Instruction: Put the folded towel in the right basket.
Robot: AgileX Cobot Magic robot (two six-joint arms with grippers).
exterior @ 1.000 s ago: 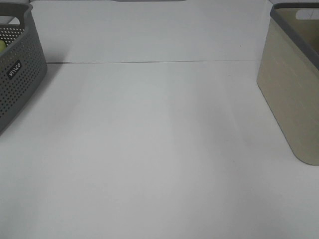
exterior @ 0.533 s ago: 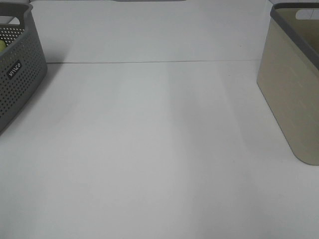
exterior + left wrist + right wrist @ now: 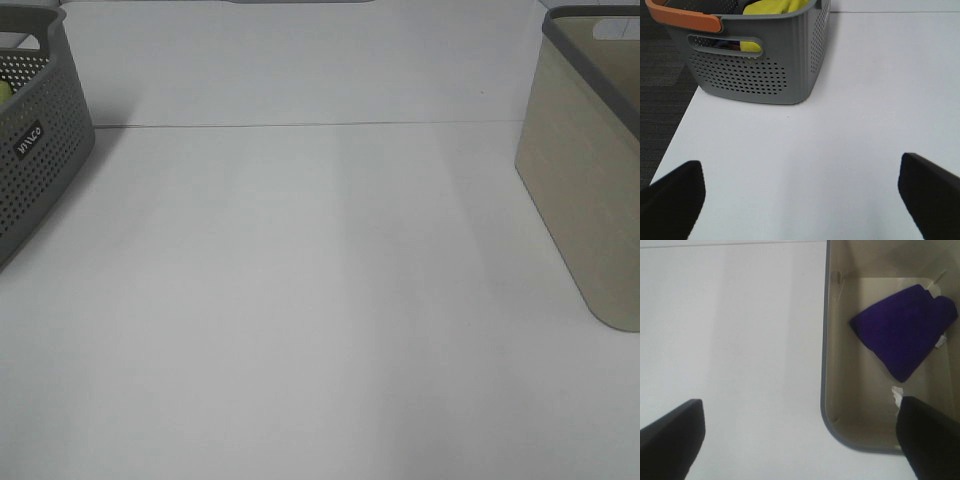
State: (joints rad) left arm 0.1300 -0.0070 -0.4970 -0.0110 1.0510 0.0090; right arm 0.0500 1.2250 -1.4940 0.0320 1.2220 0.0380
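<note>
Lying inside beige basket (image 3: 840, 390): purple towel (image 3: 902, 330); grey basket (image 3: 765, 70) opposite.

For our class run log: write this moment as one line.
towel: purple, inside beige basket | left gripper: open | right gripper: open, above basket

Lab-like setup: bare white table (image 3: 320, 300), dark carpet (image 3: 660, 75).

Left gripper (image 3: 800, 200) and right gripper (image 3: 800, 440): 2 matte black fingers (image 3: 672, 197) each.
</note>
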